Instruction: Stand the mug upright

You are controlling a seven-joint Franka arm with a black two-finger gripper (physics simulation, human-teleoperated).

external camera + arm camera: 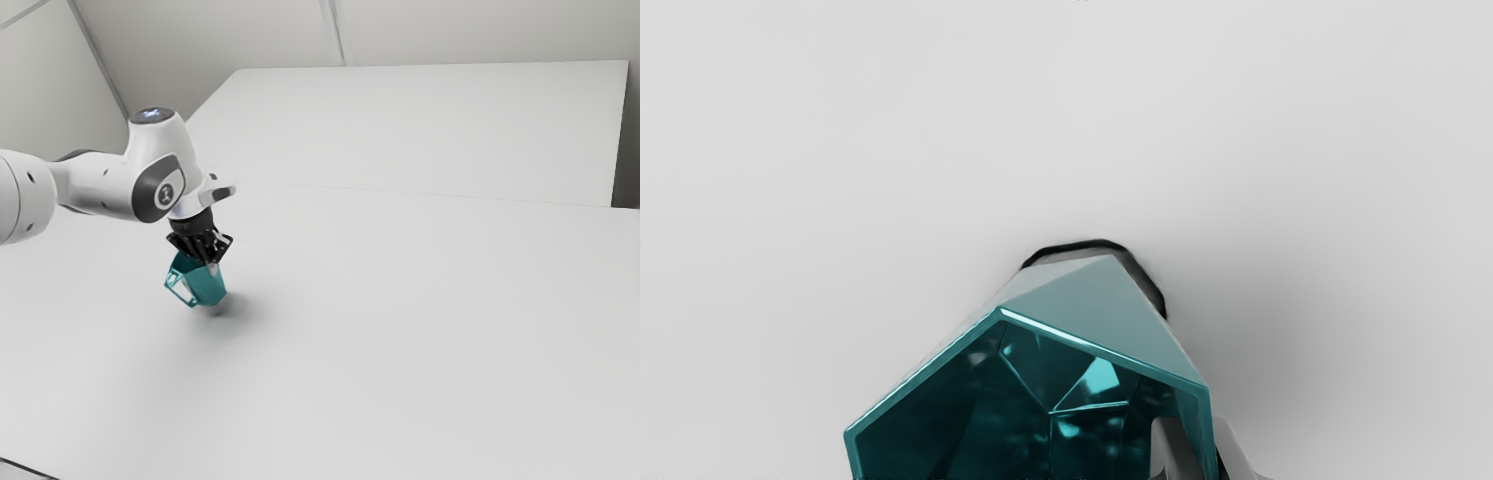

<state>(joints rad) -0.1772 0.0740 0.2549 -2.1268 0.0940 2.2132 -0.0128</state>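
One tilted, faceted teal mug (1100,307)

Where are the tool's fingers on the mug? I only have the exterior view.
Observer: From the wrist view, one finger is inside the mug and the other outside, with the wall pinched between them.
Operator: OK. Anything in the mug?
Observer: Apart from that finger, the part of the inside I can see has bare, faceted walls.
Operator: Rim shape at the grip?
Observer: Angular. The fingers straddle one straight side, just past a corner.
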